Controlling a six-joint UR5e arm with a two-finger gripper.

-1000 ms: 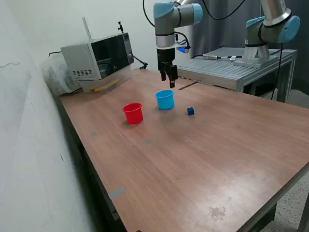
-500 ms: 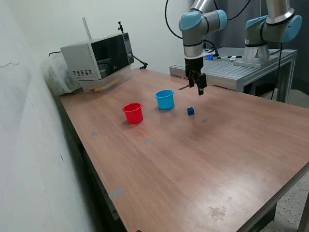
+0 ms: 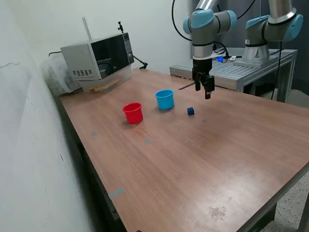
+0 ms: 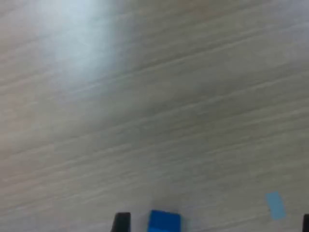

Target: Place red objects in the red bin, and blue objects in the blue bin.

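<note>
A small dark blue cube (image 3: 190,111) lies on the wooden table (image 3: 193,159), to the exterior view's right of the light blue cup (image 3: 164,99). The red cup (image 3: 133,112) stands to the left of the blue cup. My gripper (image 3: 204,91) hangs in the air above the table, a little behind and to the right of the cube, apart from it. In the wrist view the blue cube (image 4: 164,221) sits at the picture's edge beside one dark fingertip (image 4: 121,221); the gripper (image 4: 213,224) is open and holds nothing. No red object shows in the wrist view.
A microwave (image 3: 99,55) stands at the table's back left corner. A second robot arm (image 3: 270,29) is mounted on a metal bench (image 3: 231,67) behind the table. A wall runs along the exterior view's left. A small blue tape mark (image 4: 275,204) is on the wood.
My gripper has travelled from above the blue cup to the exterior view's right, ending above the table near the blue cube. Cups and cube have not moved.
</note>
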